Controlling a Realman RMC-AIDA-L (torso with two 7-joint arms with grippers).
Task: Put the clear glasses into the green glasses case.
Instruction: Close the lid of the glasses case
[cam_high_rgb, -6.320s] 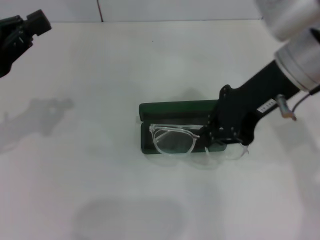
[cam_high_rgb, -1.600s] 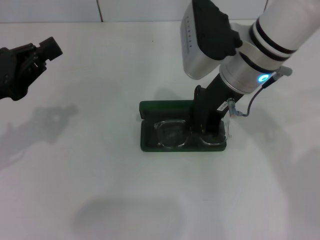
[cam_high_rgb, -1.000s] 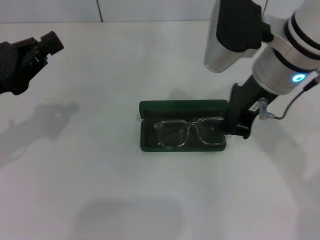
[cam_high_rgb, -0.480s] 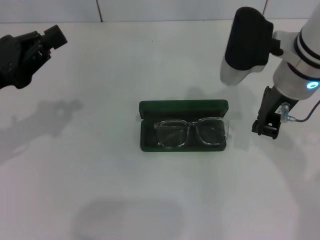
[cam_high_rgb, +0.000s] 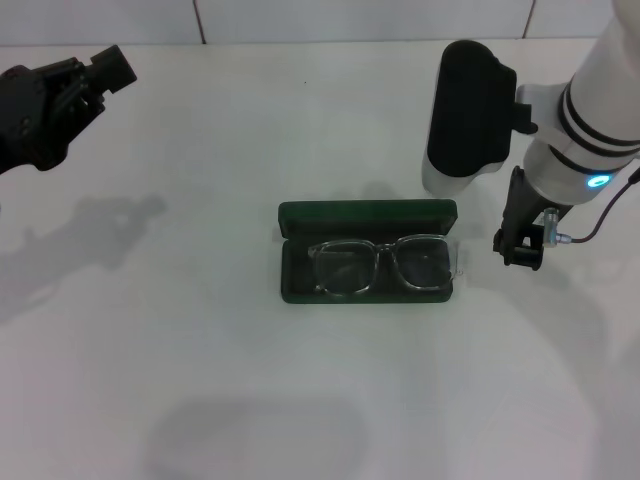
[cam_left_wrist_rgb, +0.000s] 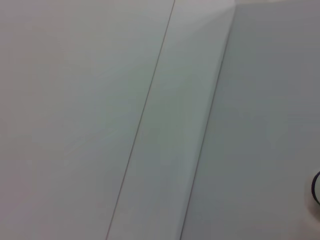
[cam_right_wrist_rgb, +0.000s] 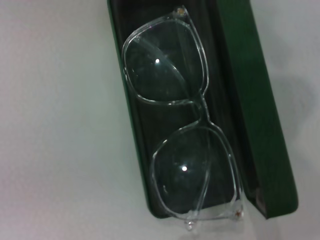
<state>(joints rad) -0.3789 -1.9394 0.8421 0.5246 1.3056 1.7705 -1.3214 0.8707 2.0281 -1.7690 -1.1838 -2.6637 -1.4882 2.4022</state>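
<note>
Clear glasses (cam_high_rgb: 381, 265) lie lens-up inside the open green glasses case (cam_high_rgb: 366, 214), centre of the head view, on the desk (cam_high_rgb: 200, 380). Right claw (cam_high_rgb: 521, 250) hangs just right of the case, pinching nothing; finger spread cannot be told. Left claw (cam_high_rgb: 60, 90) parked upper left.

Risk: the frame's right end sits at the case rim; closing the lid could pinch it.

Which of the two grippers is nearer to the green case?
The right gripper, just beside the case holding the glasses; the left gripper is far away.
</note>
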